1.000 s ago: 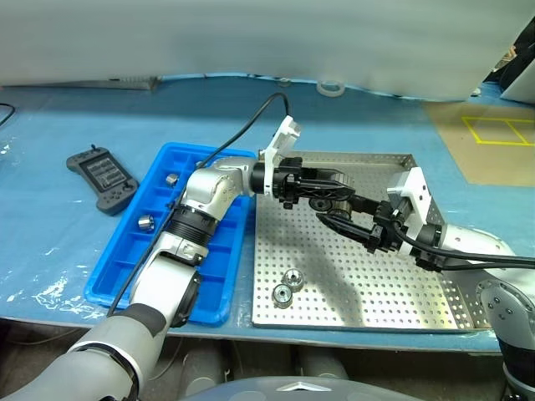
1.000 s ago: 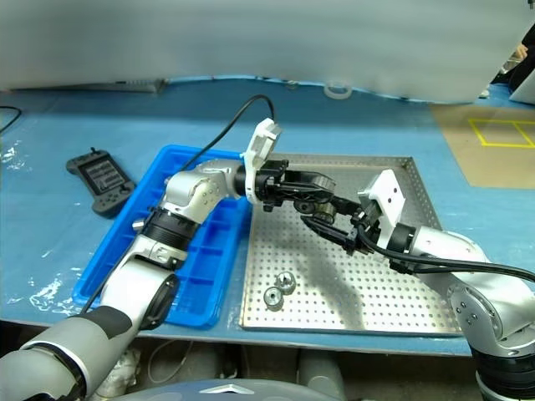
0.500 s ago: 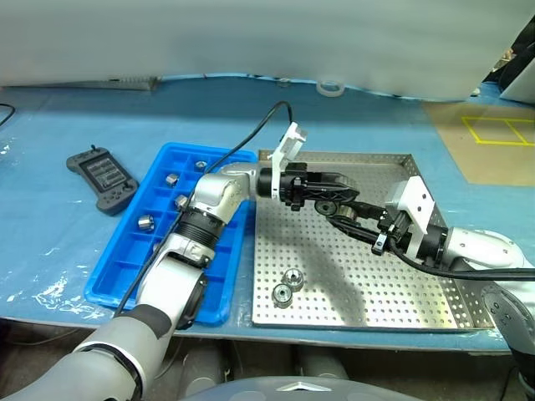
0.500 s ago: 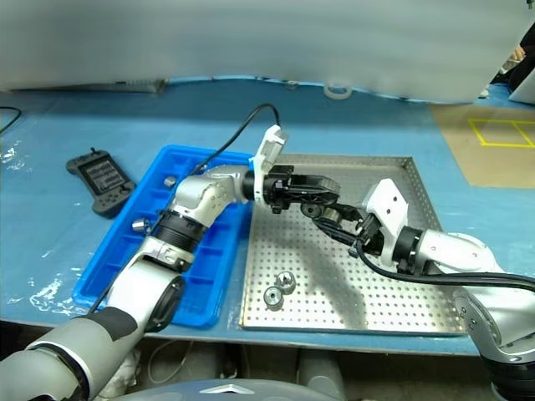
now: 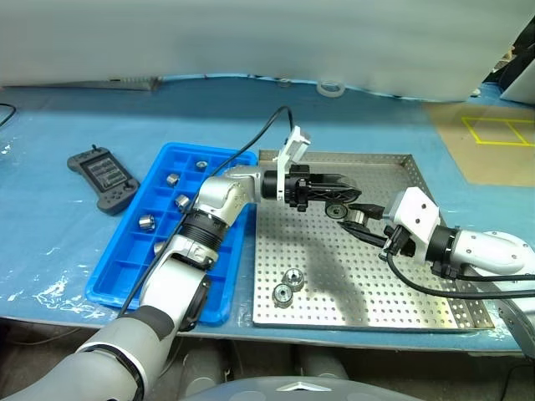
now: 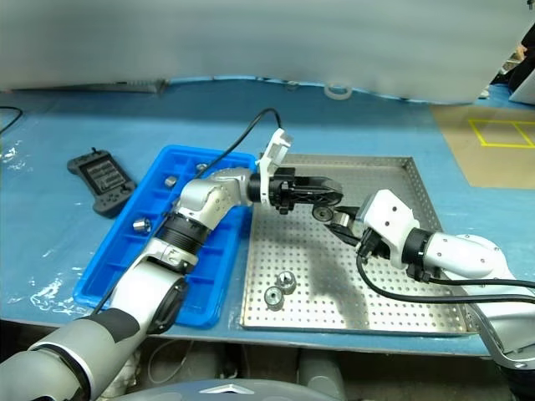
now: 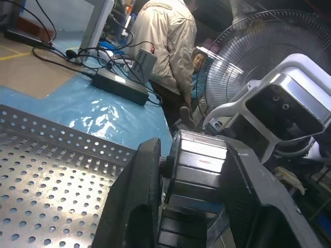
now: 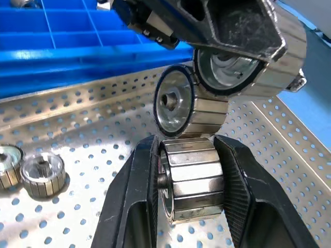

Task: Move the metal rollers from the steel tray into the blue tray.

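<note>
Tabletop (image 5: 50,242), covered in blue sheet, carries a steel tray (image 5: 393,296) and, touching its left rim, a blue tray (image 5: 125,267). Steel tray is the larger, perforated, low-rimmed. Blue tray is split into small compartments; five rollers sit in compartments along its far-left part, one of them at (image 5: 146,222). A dark controller (image 5: 102,177) lies just left of the blue tray.

Both arms meet above the middle of the steel tray. Left gripper (image 5: 343,185) reaches in from over the blue tray, its fingers (image 7: 129,206) pinching a roller (image 7: 199,170). Right gripper (image 5: 358,219) comes from the right, fingers (image 8: 129,206) clamped on another roller (image 8: 191,181). The two held rollers sit close together, a third roller between them.

Two more rollers (image 5: 287,285) lie side by side on the steel tray's near-left part.

A person (image 7: 168,46) in a light jacket stands in the background of the left wrist view.
</note>
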{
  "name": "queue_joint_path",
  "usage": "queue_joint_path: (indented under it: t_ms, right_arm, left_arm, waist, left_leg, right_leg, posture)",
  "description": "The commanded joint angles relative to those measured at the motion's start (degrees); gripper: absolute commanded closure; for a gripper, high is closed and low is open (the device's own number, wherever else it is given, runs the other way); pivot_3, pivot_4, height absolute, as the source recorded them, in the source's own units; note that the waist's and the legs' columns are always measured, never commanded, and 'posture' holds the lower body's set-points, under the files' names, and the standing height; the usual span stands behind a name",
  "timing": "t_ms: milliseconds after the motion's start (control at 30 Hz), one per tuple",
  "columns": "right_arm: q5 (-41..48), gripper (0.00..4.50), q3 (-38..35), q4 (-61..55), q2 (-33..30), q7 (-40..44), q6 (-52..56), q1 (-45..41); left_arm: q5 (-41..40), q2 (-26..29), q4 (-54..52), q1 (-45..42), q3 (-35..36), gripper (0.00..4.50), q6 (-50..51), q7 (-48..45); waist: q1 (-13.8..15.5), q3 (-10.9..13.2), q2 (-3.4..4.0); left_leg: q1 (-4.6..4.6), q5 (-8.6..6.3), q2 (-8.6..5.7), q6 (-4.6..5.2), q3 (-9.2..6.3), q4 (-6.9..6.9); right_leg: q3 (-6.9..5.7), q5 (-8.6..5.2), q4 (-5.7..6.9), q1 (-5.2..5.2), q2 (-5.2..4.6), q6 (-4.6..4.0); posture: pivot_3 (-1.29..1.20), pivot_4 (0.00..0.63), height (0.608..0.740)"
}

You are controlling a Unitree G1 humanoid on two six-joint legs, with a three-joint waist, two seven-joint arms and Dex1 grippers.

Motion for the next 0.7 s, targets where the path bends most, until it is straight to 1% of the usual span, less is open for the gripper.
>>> queue_joint_path:
  t_ms: [33, 167, 433, 533, 633, 700]
  right_arm:
    - [-4.64, 3.26, 2.32, 5.76, -1.71, 3.48, -2.00, 3.91]
    - [-3.99, 3.26, 1.89, 8.70, -0.19, 4.07, -3.98, 2.57]
    - [-6.85, 3.26, 4.90, 13.77, -0.09, 5.13, -8.50, 0.86]
    - [-8.02, 3.26, 5.65, 16.01, -0.85, 5.91, -9.99, 0.53]
    - [-9.97, 3.26, 5.26, 18.80, -2.81, 7.24, -12.67, 2.08]
    - [-10.10, 3.26, 3.92, 20.65, -3.08, 7.73, -13.49, 2.45]
  left_arm:
    - [-1.82, 2.22, -2.36, -2.65, 5.60, 3.21, -4.13, -0.17]
    - [-1.81, 3.63, -0.76, -3.55, 7.37, 3.21, -5.26, 0.80]
    - [-2.31, 5.36, 0.27, -3.74, 8.84, 3.21, -7.12, 3.09]
    - [-2.21, 6.09, 0.43, -3.68, 9.11, 3.21, -7.54, 3.48]
    - [-2.19, 6.99, -0.13, -3.27, 9.31, 3.21, -7.70, 3.69]
    - [-2.22, 7.63, -0.36, -2.95, 9.67, 3.21, -7.79, 3.97]
  waist:
    - [-0.01, 0.00, 0.00]
    - [-0.02, 0.00, 0.01]
    - [0.22, 0.00, 0.01]
    - [0.27, 0.00, 0.01]
    - [0.56, 0.01, 0.01]
    - [1.05, 0.06, -0.20]
  left_leg:
    - [0.00, 0.00, 0.00, 0.00, 0.00, 0.01]
    - [0.01, 0.00, 0.01, 0.00, 0.00, 0.02]
    - [-0.03, -0.02, 0.00, 0.04, 0.00, 0.05]
    - [-0.04, -0.02, 0.00, 0.04, -0.01, 0.05]
    - [-0.04, -0.02, 0.00, 0.04, -0.01, 0.06]
    - [-0.04, -0.02, 0.02, 0.04, -0.08, 0.07]
  right_leg:
    - [0.00, 0.00, -0.01, 0.01, 0.00, 0.00]
    - [0.01, 0.00, 0.00, 0.00, 0.00, 0.00]
    - [-0.01, 0.00, 0.00, 0.00, -0.01, 0.00]
    - [-0.02, 0.00, 0.02, 0.00, -0.01, 0.00]
    - [-0.02, 0.00, 0.03, -0.01, -0.01, 0.00]
    - [-0.11, 0.00, 0.04, 0.03, 0.00, -0.01]
  posture:
    - [-0.36, 0.150, 0.740]
    - [-0.34, 0.150, 0.740]
    - [-0.30, 0.150, 0.740]
    - [-0.28, 0.150, 0.740]
    - [-0.26, 0.150, 0.740]
    - [-0.25, 0.150, 0.740]
